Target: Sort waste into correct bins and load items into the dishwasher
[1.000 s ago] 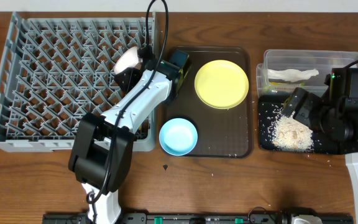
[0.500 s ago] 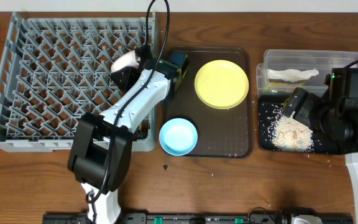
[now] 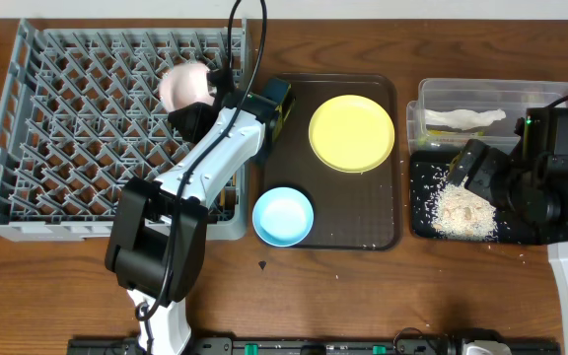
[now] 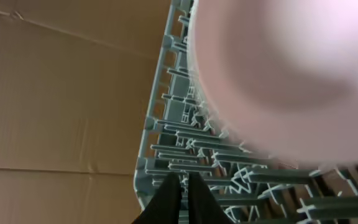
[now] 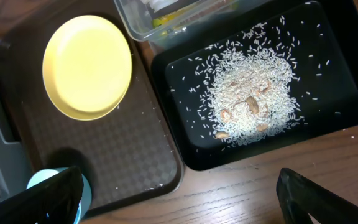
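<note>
White bowl [image 3: 184,85] at far right of dish rack [image 3: 57,128], L fingers [image 4: 174,196] pinched together.
Nothing visible btwn the L fingers; bowl sits over the rack pegs right against them, seated or not, can't tell (wrist view is blur). R fingers [image 5: 55,196] spread wide, empty, above black tray [image 5: 328,124] w/ rice [image 5: 247,106]. Risk: if bowl only leans, a nudge from the arm could tip it off the pegs or over the rack wall. Yellow plate [image 3: 351,132] & light blue bowl [image 3: 283,216] wait on brown tray [image 3: 363,232].
</note>
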Motion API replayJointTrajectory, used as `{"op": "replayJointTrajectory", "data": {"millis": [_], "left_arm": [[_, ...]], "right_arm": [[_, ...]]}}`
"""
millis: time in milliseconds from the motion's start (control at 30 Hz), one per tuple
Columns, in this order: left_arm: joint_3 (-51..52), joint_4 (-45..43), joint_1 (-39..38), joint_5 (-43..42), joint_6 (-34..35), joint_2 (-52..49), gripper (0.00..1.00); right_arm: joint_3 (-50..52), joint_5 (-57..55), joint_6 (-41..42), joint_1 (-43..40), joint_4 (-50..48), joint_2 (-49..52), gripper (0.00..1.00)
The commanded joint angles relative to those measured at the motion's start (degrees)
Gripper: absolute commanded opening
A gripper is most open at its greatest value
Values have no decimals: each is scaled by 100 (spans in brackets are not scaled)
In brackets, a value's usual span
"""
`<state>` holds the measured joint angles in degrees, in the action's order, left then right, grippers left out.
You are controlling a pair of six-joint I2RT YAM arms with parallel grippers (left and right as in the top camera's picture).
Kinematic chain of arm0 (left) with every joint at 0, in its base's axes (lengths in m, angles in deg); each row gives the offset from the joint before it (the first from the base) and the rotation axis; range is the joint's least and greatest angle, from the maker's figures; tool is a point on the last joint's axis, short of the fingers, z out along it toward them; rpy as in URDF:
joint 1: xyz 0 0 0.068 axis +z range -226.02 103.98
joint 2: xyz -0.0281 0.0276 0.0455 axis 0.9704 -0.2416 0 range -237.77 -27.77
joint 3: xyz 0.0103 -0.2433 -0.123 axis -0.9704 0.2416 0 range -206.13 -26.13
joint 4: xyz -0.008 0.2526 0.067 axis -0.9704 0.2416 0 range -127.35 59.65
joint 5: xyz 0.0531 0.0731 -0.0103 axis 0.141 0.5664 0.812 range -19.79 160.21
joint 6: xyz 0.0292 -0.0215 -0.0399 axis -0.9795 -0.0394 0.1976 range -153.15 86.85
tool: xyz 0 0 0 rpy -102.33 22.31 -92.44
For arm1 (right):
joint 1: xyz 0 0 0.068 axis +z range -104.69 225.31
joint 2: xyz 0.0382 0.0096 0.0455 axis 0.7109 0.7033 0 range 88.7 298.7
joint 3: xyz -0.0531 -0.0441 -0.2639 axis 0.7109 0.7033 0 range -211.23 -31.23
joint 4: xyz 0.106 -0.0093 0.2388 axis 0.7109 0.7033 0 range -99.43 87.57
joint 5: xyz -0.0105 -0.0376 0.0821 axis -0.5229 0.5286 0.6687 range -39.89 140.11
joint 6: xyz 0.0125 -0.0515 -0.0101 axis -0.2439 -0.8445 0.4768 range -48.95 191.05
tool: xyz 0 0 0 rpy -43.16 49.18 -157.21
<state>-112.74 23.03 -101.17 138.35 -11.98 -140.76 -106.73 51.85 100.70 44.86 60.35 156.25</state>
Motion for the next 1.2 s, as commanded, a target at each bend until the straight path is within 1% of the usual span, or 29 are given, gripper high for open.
{"op": "replayJointTrajectory", "data": {"millis": [0, 167, 267, 333, 400, 433, 467, 500, 533, 567, 633, 667, 733, 800, 900, 1033, 1167], "left_arm": [[2, 48, 22, 153, 61, -37, 8], [2, 52, 22, 87, 59, -37, 8], [2, 63, 22, 68, 76, -35, 10], [-28, 72, 31, -2, 365, 50, 23], [-103, 46, 79, -448, 455, 249, 27], [-151, -35, 144, -850, 444, 404, 31], [-188, -142, 229, -1261, 442, 564, 33], [-232, -317, 402, -1989, 358, 828, 35], [-247, -437, 516, -2428, 247, 986, 35], [-254, -601, 688, -3051, 90, 1211, 36], [-254, -962, 1141, -4419, -157, 1718, 43], [-254, -1108, 1373, -4940, -168, 1919, 45], [-254, -1456, 1930, -6008, -229, 2197, 47], [-254, -1714, 2516, -6966, -225, 2243, 48], [-245, -1987, 3279, -8349, -197, 1993, 48], [-245, -2243, 3812, -9639, -208, 1419, 49], [-245, -2192, 3923, -9923, -354, 979, 50]], "right_arm": [[-61, 26, -59, -61, 13, -4, 97], [-61, 26, -59, -61, 11, -4, 97], [-61, 26, -59, -61, 11, -4, 97], [-61, 26, -61, -61, 11, -4, 97], [-61, 26, -61, -61, 11, -4, 97], [-61, 26, -59, -61, 11, -4, 97], [-61, 26, -59, -61, 11, -4, 97], [-61, 26, -59, -61, 9, -4, 97], [-61, 26, -59, -61, 9, -4, 97], [-61, 26, -59, -61, 7, -4, 98], [-61, 26, -59, -61, 7, -4, 98], [-61, 26, -59, -61, 7, -4, 98], [-61, 26, -59, -61, 7, -4, 98], [-61, 26, -59, -61, 9, -4, 98], [-61, 26, -59, -61, 20, -4, 98], [-61, 26, -57, -61, 24, -4, 98], [-61, 28, -57, -61, 26, -4, 98]]}}
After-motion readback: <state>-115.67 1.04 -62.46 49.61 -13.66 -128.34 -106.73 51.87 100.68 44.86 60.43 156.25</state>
